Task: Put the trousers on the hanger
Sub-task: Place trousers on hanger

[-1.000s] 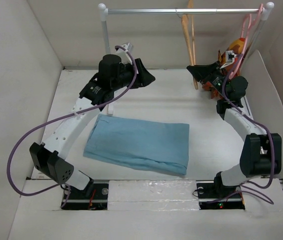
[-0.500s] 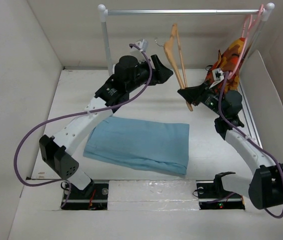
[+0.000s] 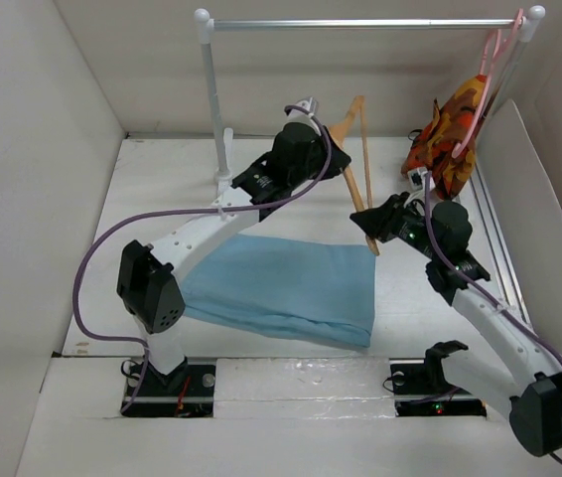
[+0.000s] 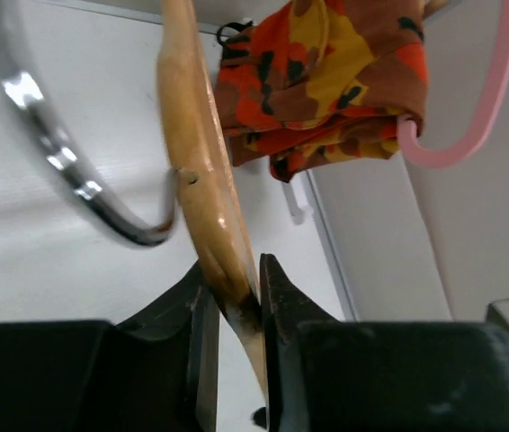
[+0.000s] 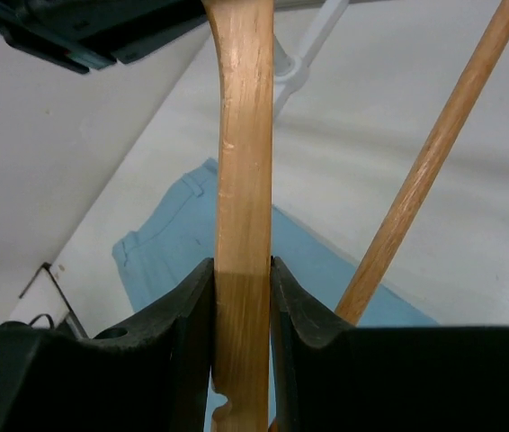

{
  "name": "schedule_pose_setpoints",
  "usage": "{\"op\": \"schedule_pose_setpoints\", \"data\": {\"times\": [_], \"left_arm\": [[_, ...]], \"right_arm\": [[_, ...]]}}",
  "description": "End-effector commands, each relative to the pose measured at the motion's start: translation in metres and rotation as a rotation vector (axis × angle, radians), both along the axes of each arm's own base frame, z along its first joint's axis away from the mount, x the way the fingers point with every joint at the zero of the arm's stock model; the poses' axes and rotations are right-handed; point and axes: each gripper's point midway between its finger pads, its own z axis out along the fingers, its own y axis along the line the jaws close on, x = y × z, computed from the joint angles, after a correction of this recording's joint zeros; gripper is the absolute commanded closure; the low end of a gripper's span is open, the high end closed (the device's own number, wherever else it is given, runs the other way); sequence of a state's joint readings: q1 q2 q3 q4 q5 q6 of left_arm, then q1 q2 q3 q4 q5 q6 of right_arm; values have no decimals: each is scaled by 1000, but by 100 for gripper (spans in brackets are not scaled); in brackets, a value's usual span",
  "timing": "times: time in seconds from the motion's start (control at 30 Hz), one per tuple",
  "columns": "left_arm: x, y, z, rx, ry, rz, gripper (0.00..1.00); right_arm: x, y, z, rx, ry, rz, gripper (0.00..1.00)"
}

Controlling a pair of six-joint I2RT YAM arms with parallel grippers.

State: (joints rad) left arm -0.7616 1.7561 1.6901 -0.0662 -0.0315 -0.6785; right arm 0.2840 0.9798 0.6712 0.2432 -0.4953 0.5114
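The light blue trousers point(image 3: 281, 288) lie folded flat on the table, with their waistband end showing below the right wrist point(image 5: 169, 247). The tan wooden hanger point(image 3: 362, 159) hangs tilted in the air above the trousers' far edge, off the rail. My left gripper point(image 3: 343, 164) is shut on one hanger arm point(image 4: 196, 171) just below the metal hook point(image 4: 66, 162). My right gripper point(image 3: 373, 227) is shut on the same hanger arm point(image 5: 244, 180) near its notched lower end. The hanger's round crossbar point(image 5: 425, 171) runs beside it.
A metal rail point(image 3: 360, 22) spans the back on a white post point(image 3: 213, 99). An orange-red-yellow patterned garment point(image 3: 450, 124) hangs on a pink hanger point(image 3: 494, 55) at the rail's right end, close behind both grippers. White walls enclose the table.
The hanger has come off the rail, moving down and forward in the right gripper. The left arm swung right to it and its jaws closed on the hanger.
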Motion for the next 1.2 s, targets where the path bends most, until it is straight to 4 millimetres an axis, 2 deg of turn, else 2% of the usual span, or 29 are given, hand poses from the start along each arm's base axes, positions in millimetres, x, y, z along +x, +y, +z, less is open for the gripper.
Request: {"op": "schedule_pose_setpoints", "data": {"times": [0.0,0.03,0.1,0.13,0.17,0.2,0.23,0.27,0.3,0.33,0.4,0.43,0.47,0.5,0.57,0.63,0.67,0.7,0.8,0.83,0.87,0.93,0.97,1.07,1.1,1.17], "left_arm": [[-5,-9,40,-58,-81,30,93],[-10,-14,36,-50,-76,22,100],[-18,-22,29,-47,-61,0,100],[-31,-31,19,-38,-48,-30,100],[-38,-35,15,-35,-42,-37,100],[-48,-37,17,-43,-43,-47,100],[-65,-44,3,-68,-19,-64,100],[-71,-48,3,-69,-18,-80,100],[-81,-50,6,-97,-15,-91,100],[-88,-53,-6,-125,19,-95,100],[-110,-62,-13,-174,65,-151,100],[-111,-62,-16,-174,66,-151,100],[-125,-69,-17,-190,86,-177,100],[-131,-70,-19,-197,94,-184,100],[-140,-73,-28,-216,121,-191,100],[-153,-77,-40,-232,142,-211,100],[-151,-76,-43,-235,151,-197,100],[-156,-79,-49,-234,168,-198,100],[-161,-79,-74,-205,191,-170,100],[-161,-75,-87,-188,208,-154,100],[-163,-75,-94,-187,213,-142,100],[-167,-71,-111,-186,220,-124,100],[-166,-70,-118,-179,229,-114,100],[-172,-71,-146,-152,273,-110,100],[-172,-70,-157,-136,285,-101,100],[-171,-69,-165,-135,303,-84,100]], "right_arm": [[-9,-9,10,-96,-54,-70,100],[-20,-9,6,-137,-39,-67,100],[-32,-13,-7,-182,4,-80,96],[-40,-19,-25,-226,64,-97,90],[-50,-24,-22,-234,58,-104,83],[-57,-27,-26,-251,70,-106,67],[-69,-37,-37,-280,111,-126,52],[-72,-38,-32,-270,93,-129,52],[-77,-43,-34,-281,97,-135,41],[-84,-50,-41,-312,126,-140,36],[-96,-59,-38,-343,120,-136,26],[-99,-64,-37,-354,123,-143,24],[-102,-65,-36,-368,123,-132,23],[-104,-69,-29,-379,114,-137,22],[-107,-76,-32,-433,109,-133,24],[-106,-83,-42,-478,130,-147,48],[-105,-85,-47,-487,146,-155,59],[-104,-85,-50,-492,148,-149,84],[-96,-78,-70,-496,161,-118,100],[-91,-74,-72,-490,149,-103,100],[-89,-72,-88,-504,187,-91,100],[-82,-75,-97,-515,198,-107,100],[-80,-78,-108,-530,225,-114,100],[-71,-70,-118,-512,202,-85,100],[-70,-71,-134,-518,243,-76,92],[-64,-67,-141,-512,238,-64,82]]}}
